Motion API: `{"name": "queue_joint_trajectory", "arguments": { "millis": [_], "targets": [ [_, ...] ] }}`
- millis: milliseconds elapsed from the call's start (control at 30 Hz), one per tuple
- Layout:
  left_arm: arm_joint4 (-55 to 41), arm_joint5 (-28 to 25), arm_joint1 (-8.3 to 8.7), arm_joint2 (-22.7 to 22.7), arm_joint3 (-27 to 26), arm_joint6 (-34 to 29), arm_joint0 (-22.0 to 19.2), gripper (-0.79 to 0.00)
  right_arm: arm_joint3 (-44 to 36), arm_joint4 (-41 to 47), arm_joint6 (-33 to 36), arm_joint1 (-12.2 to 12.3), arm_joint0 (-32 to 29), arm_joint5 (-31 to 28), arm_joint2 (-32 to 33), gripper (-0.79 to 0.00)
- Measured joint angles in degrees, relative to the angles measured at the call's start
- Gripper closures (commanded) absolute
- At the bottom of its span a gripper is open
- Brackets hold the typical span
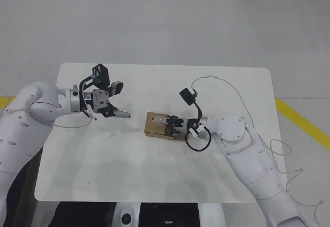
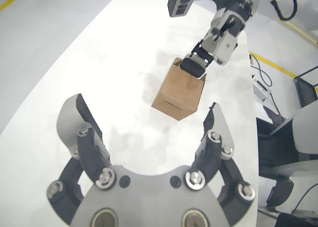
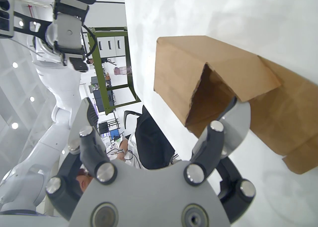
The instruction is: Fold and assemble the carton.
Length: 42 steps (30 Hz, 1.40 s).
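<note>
Currently we are poking one finger of right end effector (image 3: 159,104), spread wide, into carton (image 3: 198,69) mouth; unbraced carton risking sliding across bench (image 1: 153,170). Left end effector (image 2: 146,101) released, well apart.

Bright, even overhead light. White desk (image 1: 153,176) mildly glossy; faint soft shadows beside carton (image 2: 178,94). Round ceiling lamps (image 3: 15,65) glare in right wrist view. Wrist views bow strongly at edges.

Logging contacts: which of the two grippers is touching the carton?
The right gripper, reaching into the carton's open end; the left gripper hangs open, clear of it.
</note>
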Motion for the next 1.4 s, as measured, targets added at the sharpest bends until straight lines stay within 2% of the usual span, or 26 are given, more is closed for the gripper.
{"name": "queue_joint_trajectory", "arguments": {
  "millis": [200,333,433,633,1033,1100,1133,1167,1400],
  "targets": [
    [10.3,0.1,0.54,-0.6,-4.3,8.4,3.9,-0.785,-4.5,0.1,3.3,1.0,-1.2,0.1,2.3,-0.785],
    [21.1,0.1,1.12,-1.2,-6.4,17.4,6.6,-0.785,-7.1,-0.5,4.1,1.6,-2.0,-0.8,3.9,-0.785],
    [28.3,0.1,1.25,-0.8,-6.5,24.8,7.9,-0.785,-7.8,-0.4,3.8,1.9,-2.7,-1.6,4.9,-0.785],
    [37.3,0.1,0.99,1.0,-4.6,37.2,7.7,-0.785,-8.4,0.6,1.8,2.4,-4.3,-3.4,6.7,-0.785],
    [37.1,0.3,0.98,0.8,-4.7,36.8,7.8,-0.785,-11.3,0.7,-1.7,3.2,-4.2,-5.4,9.3,-0.785],
    [37.5,2.1,0.97,0.3,-5.2,36.4,8.2,-0.785,-11.0,0.8,-1.6,3.3,-3.8,-5.4,9.1,-0.376],
    [37.7,3.1,0.98,0.0,-5.5,36.1,8.6,-0.785,-10.8,0.8,-1.6,3.3,-3.5,-5.5,8.9,-0.234],
    [37.9,3.5,0.98,-0.2,-5.6,36.0,8.9,-0.785,-10.6,0.9,-1.6,3.3,-3.3,-5.6,8.8,0.000],
    [42.4,2.3,0.30,1.1,-6.0,38.9,9.7,-0.785,-10.2,0.1,-1.4,3.7,-2.9,-5.1,8.6,0.000]
  ]
}}
